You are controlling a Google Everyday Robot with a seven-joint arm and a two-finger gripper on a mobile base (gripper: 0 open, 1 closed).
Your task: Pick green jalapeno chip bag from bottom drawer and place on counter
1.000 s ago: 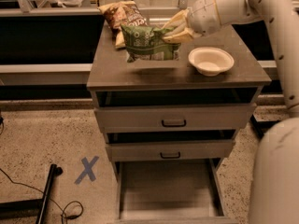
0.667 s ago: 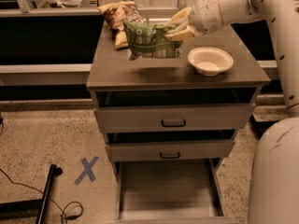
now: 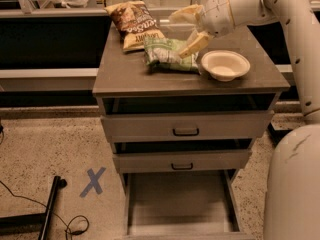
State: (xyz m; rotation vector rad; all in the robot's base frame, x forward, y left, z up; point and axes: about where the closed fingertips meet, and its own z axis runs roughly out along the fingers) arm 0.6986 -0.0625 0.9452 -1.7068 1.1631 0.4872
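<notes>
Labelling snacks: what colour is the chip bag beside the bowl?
The chip bag is pale green with darker green print, in the camera view; the end effector is open over its right end.

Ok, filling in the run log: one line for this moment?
green jalapeno chip bag: lying on counter | end effector: open over bag | bottom drawer: pulled out

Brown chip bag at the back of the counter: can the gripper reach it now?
Probably yes. The gripper hangs open above the counter, beside the brown chip bag. Nothing covers that bag; the green jalapeno chip bag lies only at its near corner.
</notes>
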